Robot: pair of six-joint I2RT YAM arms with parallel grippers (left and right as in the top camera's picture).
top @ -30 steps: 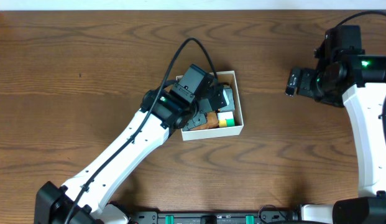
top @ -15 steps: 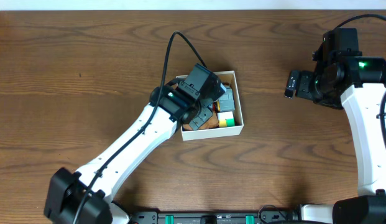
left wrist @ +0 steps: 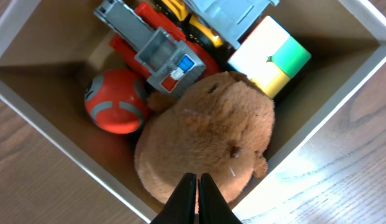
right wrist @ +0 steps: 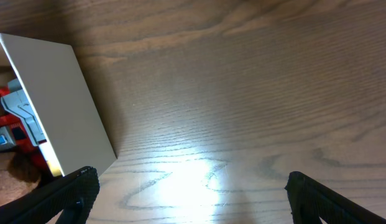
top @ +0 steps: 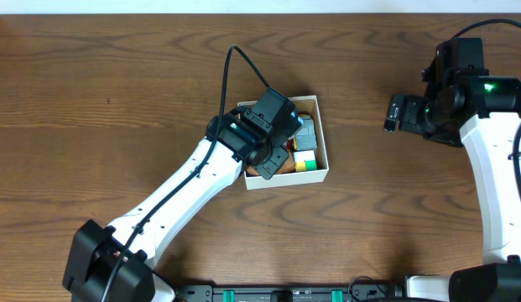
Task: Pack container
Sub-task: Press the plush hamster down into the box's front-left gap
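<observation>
The container (top: 323,174) is a small square white-walled box with a brown inside, at the table's middle. In the left wrist view it (left wrist: 50,134) holds a brown plush toy (left wrist: 211,140), an orange ball (left wrist: 115,109), a grey and red toy vehicle (left wrist: 158,53) and a white, green and yellow cube (left wrist: 270,56). My left gripper (left wrist: 197,186) is shut and empty, its tips over the plush toy's near edge inside the box. My right gripper (right wrist: 189,186) is open and empty above bare table, right of the box (right wrist: 62,106).
The wooden table (top: 92,101) spreads around the box. My left arm (top: 184,197) runs from the front left up to the box. My right arm (top: 495,168) stands along the right edge.
My left gripper moved a little further over the box. The right arm has stayed still.
</observation>
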